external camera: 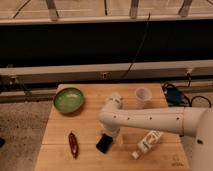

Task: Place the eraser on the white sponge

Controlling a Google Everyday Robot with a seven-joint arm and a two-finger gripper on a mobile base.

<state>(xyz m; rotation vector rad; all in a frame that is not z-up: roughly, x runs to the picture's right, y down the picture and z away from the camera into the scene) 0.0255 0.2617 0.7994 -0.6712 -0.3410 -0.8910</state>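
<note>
The eraser (104, 144), a flat black block, lies on the wooden table (60, 155) near the front middle. My gripper (108, 135) is at the end of the white arm that reaches in from the right. It is right over the eraser's back edge and hides part of it. I cannot tell whether it is touching the eraser. A small off-white shape behind the arm's wrist looks like the white sponge (115, 97). It is partly hidden, up the table from the eraser.
A green bowl (69, 99) sits at the back left. A red chili pepper (73, 144) lies left of the eraser. A translucent cup (143, 97) stands at the back right. A white bottle (148, 142) lies on its side right of the eraser. Cables (175, 95) lie at the right edge.
</note>
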